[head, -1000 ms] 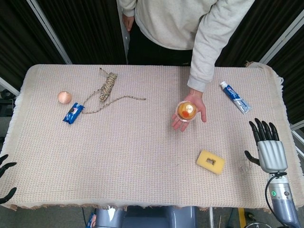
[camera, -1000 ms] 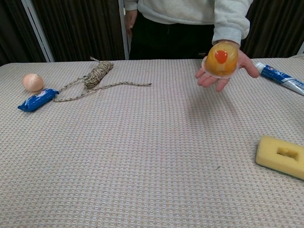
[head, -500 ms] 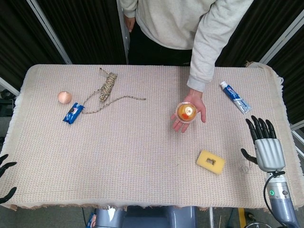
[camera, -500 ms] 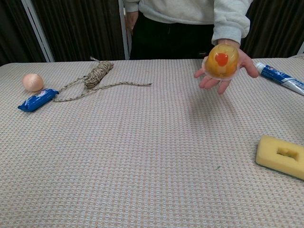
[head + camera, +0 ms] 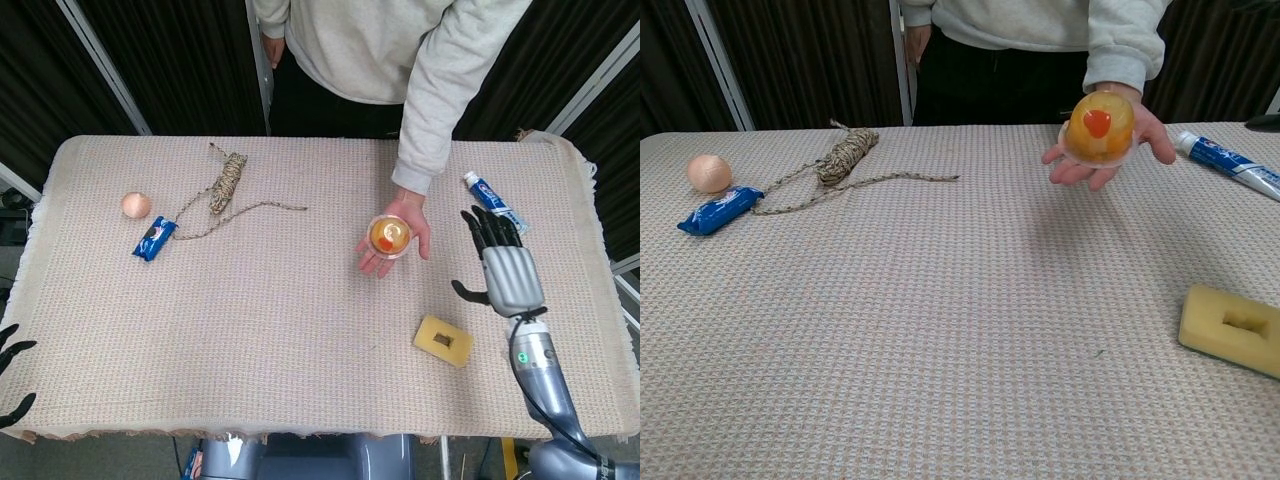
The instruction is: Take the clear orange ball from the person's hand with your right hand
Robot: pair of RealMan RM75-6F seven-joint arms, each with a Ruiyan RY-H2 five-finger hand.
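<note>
Right hand (image 5: 505, 275) empty, fingers spread, near clear orange ball (image 5: 390, 236) on person's palm (image 5: 400, 235). Approach from side, cup around ball before closing.

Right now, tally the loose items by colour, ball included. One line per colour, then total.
Orange: 1, the clear orange ball on the person's hand
Blue: 1, snack packet
Blue and white: 1, toothpaste tube
Yellow: 1, sponge
Peach: 1, small ball
Tan: 1, twine bundle
Total: 6
</note>
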